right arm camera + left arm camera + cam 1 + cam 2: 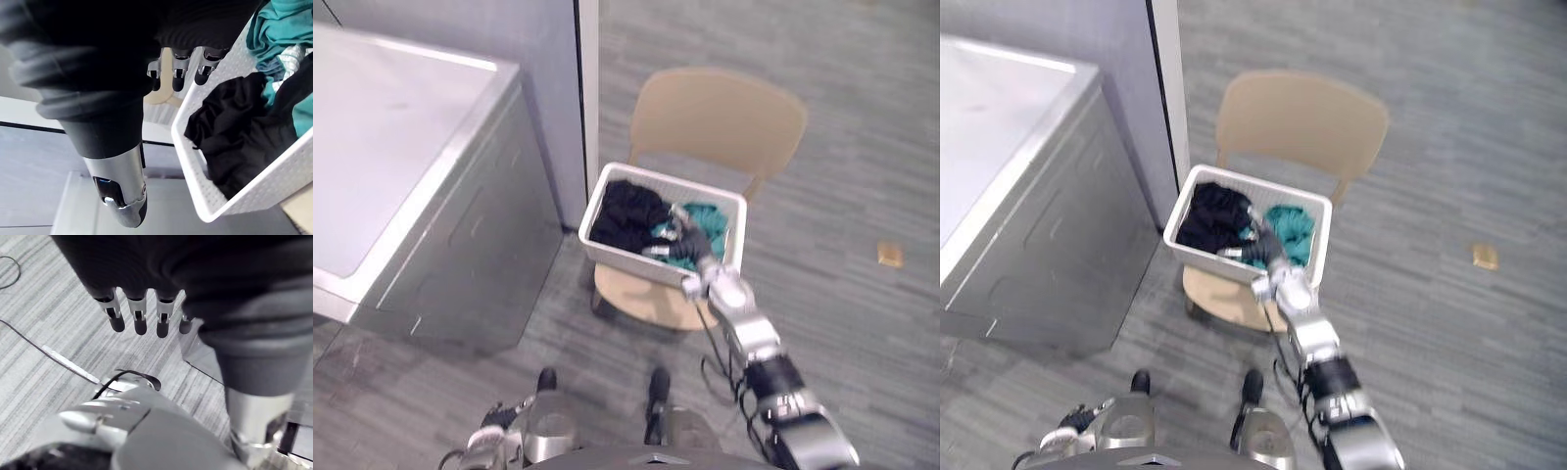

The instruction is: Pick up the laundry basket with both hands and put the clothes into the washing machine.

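A white laundry basket (pixel 607 257) sits on the seat of a tan chair (pixel 720 117). Inside it lie a black garment (pixel 625 213) on the left and teal clothes (pixel 710 220) on the right. My right hand (pixel 690 243) reaches over the basket's near rim and hovers above the clothes, open, its fingers (pixel 178 68) straight and holding nothing; the basket's perforated wall (pixel 234 196) shows just past them. My left hand (pixel 139 316) hangs low over the carpet, fingers straight and open. The washing machine (pixel 401 166), with its flat whitish top and silver-grey side, stands to the left of the chair.
A grey partition (pixel 548 78) with a white edge stands between the washing machine and the chair. A small tan object (pixel 890 255) lies on the grey carpet at the right. Open carpet lies right of the chair and in front of it.
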